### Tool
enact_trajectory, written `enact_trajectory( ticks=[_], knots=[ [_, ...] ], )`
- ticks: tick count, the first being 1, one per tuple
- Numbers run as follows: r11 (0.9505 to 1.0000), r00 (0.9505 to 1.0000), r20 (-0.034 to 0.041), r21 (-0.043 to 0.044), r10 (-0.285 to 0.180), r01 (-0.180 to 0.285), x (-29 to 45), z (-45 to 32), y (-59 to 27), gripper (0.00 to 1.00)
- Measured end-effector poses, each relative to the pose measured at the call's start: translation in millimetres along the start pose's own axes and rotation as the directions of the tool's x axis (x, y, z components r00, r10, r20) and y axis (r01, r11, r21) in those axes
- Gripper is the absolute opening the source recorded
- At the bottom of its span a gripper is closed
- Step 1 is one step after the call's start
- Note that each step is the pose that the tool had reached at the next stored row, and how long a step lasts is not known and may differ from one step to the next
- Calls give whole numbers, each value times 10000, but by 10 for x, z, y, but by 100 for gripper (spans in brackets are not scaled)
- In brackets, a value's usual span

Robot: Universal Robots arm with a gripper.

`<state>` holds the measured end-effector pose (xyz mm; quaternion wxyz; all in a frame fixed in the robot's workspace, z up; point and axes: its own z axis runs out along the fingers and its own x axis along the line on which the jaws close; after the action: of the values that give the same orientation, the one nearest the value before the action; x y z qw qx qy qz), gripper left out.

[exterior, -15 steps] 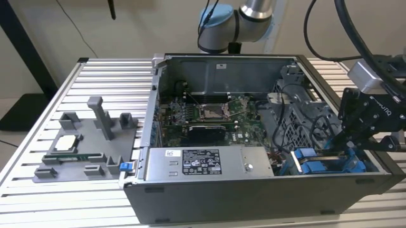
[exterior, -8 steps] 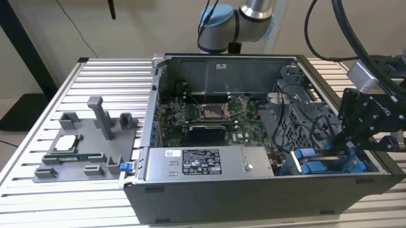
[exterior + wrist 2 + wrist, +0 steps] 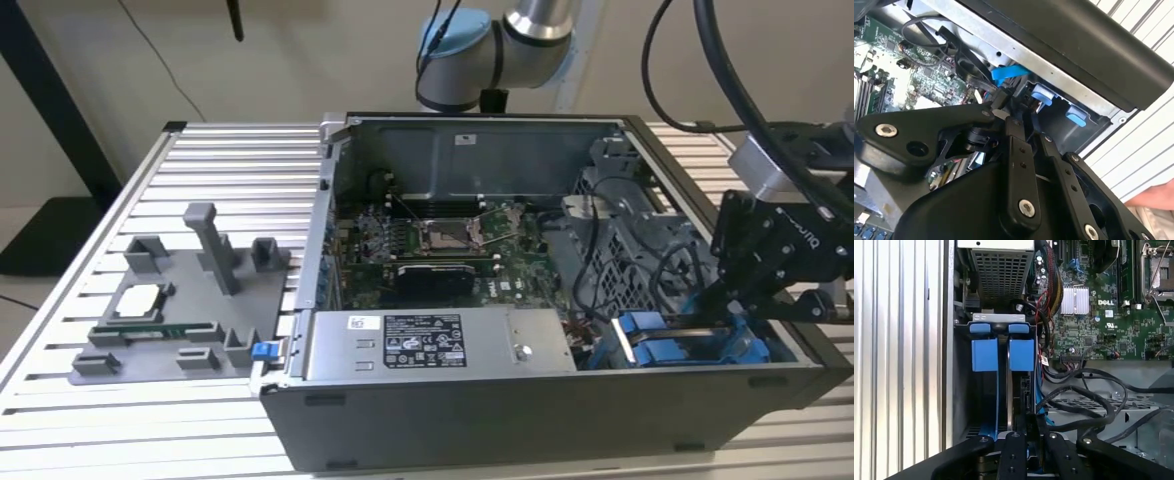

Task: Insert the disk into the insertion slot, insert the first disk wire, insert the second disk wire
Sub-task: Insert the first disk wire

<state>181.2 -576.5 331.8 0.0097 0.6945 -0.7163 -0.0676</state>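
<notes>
- The insertion slot [image 3: 667,345] sits in the computer case's [image 3: 534,420] near corner, on the exterior view's right. The disk [image 3: 1021,390] stands edge-on inside it.
- Your gripper [image 3: 1028,422] hangs over the disk's exposed end, jaws drawn nearly together; I cannot tell whether they pinch anything.
- Black cables [image 3: 1089,407] loop just beside it, so a skewed push could snag them or jam a connector.

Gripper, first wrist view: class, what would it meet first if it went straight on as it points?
Probably the insertion slot: the gripper points into the grey bay, towards its blue fittings. A dark edge-on part just ahead may be touched sooner; depth is unclear.
</notes>
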Motion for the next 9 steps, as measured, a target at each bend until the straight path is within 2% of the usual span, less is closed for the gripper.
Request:
enact_trajectory(
  ticks=[1, 5, 9],
  knots=[
    [10000, 10000, 5, -5, -1, 1, 1, 7, -1, 100],
    [10000, 10000, 7, -7, 1, -1, -1, -20, 3, 100],
    [10000, 10000, 21, -8, 2, -2, -13, -168, 27, 100]
  ],
)
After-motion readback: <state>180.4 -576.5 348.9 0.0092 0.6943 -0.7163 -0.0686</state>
